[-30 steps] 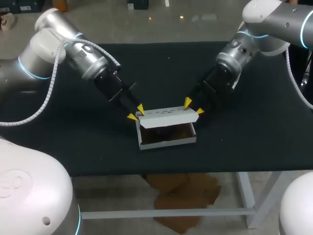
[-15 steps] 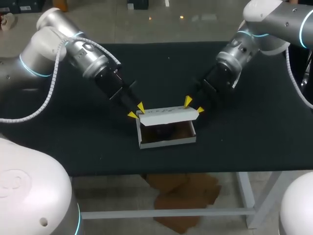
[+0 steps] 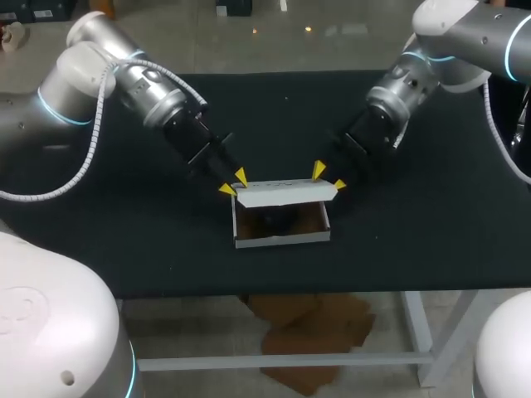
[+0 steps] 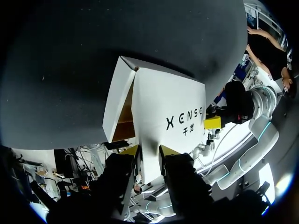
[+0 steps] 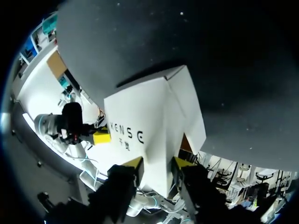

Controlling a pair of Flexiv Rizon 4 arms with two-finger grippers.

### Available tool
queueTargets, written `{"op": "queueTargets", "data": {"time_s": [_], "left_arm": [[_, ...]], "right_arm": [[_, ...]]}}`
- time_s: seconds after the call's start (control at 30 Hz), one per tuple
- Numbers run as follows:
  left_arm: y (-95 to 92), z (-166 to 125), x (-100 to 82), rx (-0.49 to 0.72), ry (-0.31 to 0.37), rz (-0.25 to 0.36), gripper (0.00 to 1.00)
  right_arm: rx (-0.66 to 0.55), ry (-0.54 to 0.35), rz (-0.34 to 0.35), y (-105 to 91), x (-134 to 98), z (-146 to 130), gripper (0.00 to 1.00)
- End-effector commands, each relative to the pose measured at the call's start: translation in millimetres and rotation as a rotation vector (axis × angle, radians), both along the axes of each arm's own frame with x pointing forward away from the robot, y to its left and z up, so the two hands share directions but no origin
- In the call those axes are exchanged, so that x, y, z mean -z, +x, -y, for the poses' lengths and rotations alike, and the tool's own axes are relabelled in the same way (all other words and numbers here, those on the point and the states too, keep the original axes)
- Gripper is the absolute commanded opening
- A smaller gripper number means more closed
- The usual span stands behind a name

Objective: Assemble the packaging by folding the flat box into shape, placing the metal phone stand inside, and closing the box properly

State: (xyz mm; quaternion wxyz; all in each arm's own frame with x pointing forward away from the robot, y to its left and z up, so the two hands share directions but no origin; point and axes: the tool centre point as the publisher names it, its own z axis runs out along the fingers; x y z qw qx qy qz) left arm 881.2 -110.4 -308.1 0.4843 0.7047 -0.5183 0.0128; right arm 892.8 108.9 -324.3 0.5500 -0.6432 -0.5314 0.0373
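The box (image 3: pixel 282 238) is thin cardboard, smooth and white on the outside with a faint sheen, and raw, dull brown inside. Its lid (image 3: pixel 286 194) is the same white board, cleanly creased at the fold. The table (image 3: pixel 431 240) has a black matt covering, finely speckled, which looks like cloth or felt. The left arm (image 3: pixel 91 75) and the right arm (image 3: pixel 465 33) have smooth silver-grey shells with a satin gloss. A ribbed white plastic hose (image 3: pixel 83 157) runs along the left one. On the left gripper (image 3: pixel 233 183) and the right gripper (image 3: pixel 328 177) the fingers are matt black with plain yellow tips that look like plastic.
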Motion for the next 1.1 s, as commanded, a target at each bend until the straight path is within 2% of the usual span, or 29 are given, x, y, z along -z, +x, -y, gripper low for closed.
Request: {"op": "queueTargets", "data": {"time_s": [0.03,0.87,1.1], "left_arm": [[3.4,6.8,2.3,0.005,-0.006,-0.008,0.28],[6.1,6.8,-0.2,-0.007,-0.008,-0.008,0.25],[5.6,5.4,5.2,-0.015,-0.008,-0.01,0.24]], "right_arm": [[-0.017,0.009,-0.017,7.0,0.5,-7.7,0.44],[-0.012,0.017,-0.026,12.2,-5.1,-11.2,0.43],[-0.015,0.013,-0.031,11.0,-0.4,-12.1,0.43]]}}
